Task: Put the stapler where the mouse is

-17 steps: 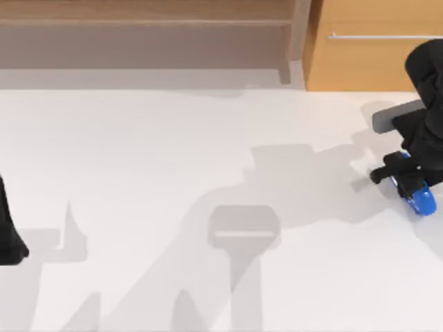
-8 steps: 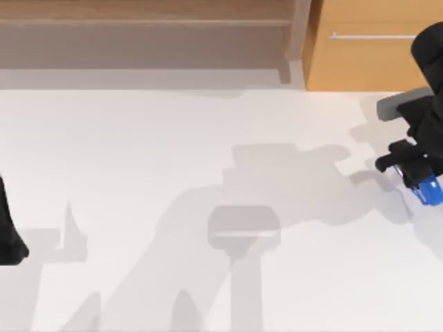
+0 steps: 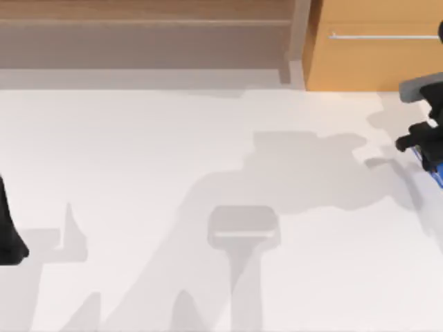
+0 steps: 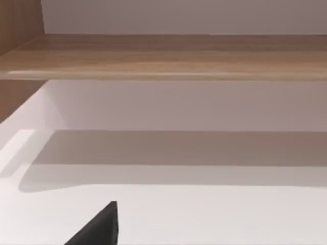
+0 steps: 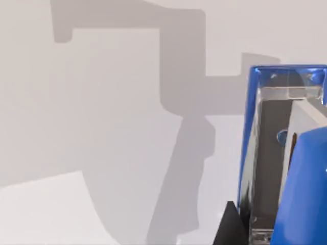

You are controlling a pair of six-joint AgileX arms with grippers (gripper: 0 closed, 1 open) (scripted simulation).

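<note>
The blue stapler [image 3: 437,173] is at the far right edge of the top view, with my right gripper [image 3: 423,148] shut on it. The gripper's shadow lies off to its left on the white table [image 3: 173,152], so it appears lifted. In the right wrist view the stapler [image 5: 278,153] is close up, its blue shell framing a silver metal strip, with one dark fingertip [image 5: 230,227] beside it. The mouse is out of view. My left arm [image 3: 8,232] is parked at the table's left edge; one of its fingertips [image 4: 99,227] pokes into the left wrist view.
A wooden shelf unit [image 3: 145,31] runs along the back of the table. A wooden cabinet with a metal handle [image 3: 377,48] stands at the back right. Broad arm shadows cross the middle of the table.
My right gripper has carried the stapler toward the right edge and the back of the table, so most of the stapler now lies outside the top view. The left arm has not moved.
</note>
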